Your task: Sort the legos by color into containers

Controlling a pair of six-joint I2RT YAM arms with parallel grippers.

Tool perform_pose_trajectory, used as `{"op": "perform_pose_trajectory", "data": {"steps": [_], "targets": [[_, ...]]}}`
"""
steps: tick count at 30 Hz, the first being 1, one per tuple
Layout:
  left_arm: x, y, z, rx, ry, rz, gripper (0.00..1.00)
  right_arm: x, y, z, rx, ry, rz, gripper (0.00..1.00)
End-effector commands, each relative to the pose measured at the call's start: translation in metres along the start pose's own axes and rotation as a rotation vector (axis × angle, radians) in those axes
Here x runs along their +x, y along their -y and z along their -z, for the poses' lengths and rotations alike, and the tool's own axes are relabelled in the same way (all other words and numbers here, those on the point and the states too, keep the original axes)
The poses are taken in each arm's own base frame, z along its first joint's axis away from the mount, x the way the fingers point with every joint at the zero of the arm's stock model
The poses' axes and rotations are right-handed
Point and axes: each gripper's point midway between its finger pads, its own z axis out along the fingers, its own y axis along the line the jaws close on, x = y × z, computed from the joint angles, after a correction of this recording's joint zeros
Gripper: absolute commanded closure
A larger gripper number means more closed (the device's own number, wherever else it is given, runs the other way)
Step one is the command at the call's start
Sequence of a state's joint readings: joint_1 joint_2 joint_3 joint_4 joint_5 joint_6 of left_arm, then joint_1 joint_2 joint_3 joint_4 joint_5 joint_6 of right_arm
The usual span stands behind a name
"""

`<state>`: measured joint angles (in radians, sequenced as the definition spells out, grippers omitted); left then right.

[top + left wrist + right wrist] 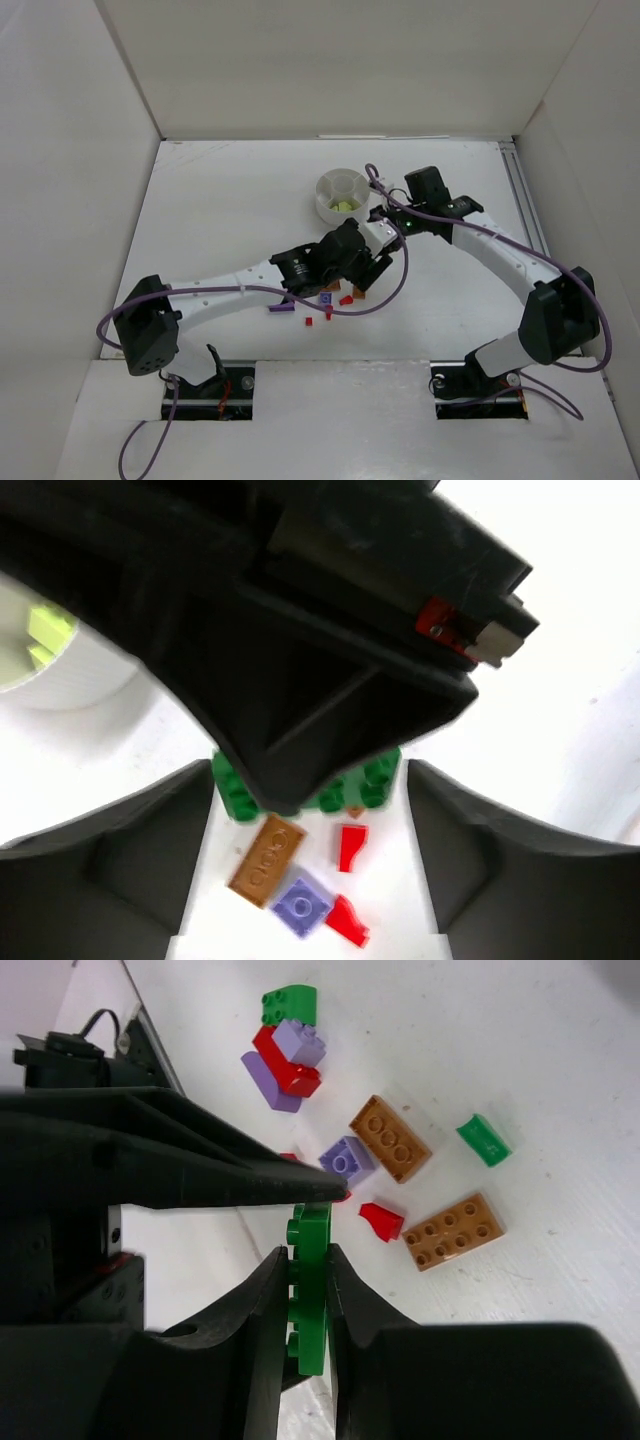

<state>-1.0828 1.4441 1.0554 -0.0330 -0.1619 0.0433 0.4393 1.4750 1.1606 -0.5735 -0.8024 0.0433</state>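
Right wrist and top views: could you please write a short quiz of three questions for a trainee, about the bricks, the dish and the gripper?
1. True or false: the right gripper is shut on a red brick.
2. Which colour of bricks lies in the white dish? A purple; B lime-yellow; C red.
3. How many orange-brown bricks show in the right wrist view?
Key: 1 false, it grips a green brick; 2 B; 3 two.

A white table sits boxed in by white panels: a far wall, a left wall and a right wall. A pale rail runs along the table's right edge.
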Motion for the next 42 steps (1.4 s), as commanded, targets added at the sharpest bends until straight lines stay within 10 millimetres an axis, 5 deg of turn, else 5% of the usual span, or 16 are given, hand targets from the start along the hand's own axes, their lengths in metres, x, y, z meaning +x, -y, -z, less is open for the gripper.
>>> {"op": "perform_pose_trajectory", "data": {"steps": [1, 5, 12, 17, 18, 24, 27, 32, 42], "targets": [[-0.045, -0.005, 0.022, -0.018, 0.131, 0.037, 0.23, -0.035, -0.007, 0.012, 0.009, 0.106, 0.130, 1.00], [-0.051, -0.016, 0.033, -0.068, 0.203, 0.078, 0.00, -0.042, 0.000, 0.019, 0.025, 0.145, 0.121, 1.00], [-0.059, -0.036, 0.057, -0.111, 0.286, 0.239, 0.00, -0.066, 0.021, 0.037, 0.046, 0.257, 0.103, 1.00], [-0.027, -0.087, 0.057, -0.189, 0.247, 0.567, 0.00, -0.110, 0.046, 0.064, 0.226, 0.444, 0.176, 1.00], [-0.016, -0.117, 0.057, -0.234, 0.243, 0.701, 0.00, -0.121, 0.046, 0.071, 0.262, 0.489, 0.193, 1.00], [0.036, -0.144, 0.054, -0.012, 0.146, 0.961, 0.00, -0.179, 0.060, 0.098, 0.405, 0.747, 0.380, 1.00], [0.043, -0.151, 0.053, -0.057, 0.148, 0.980, 0.00, -0.190, 0.068, 0.093, 0.406, 0.789, 0.432, 1.00], [0.035, -0.166, 0.060, -0.121, 0.163, 0.963, 0.00, -0.198, 0.074, 0.055, 0.313, 0.802, 0.495, 1.00], [0.056, -0.179, 0.038, -0.152, 0.053, 0.953, 0.00, -0.201, 0.110, 0.013, 0.292, 0.782, 0.445, 1.00]]}}
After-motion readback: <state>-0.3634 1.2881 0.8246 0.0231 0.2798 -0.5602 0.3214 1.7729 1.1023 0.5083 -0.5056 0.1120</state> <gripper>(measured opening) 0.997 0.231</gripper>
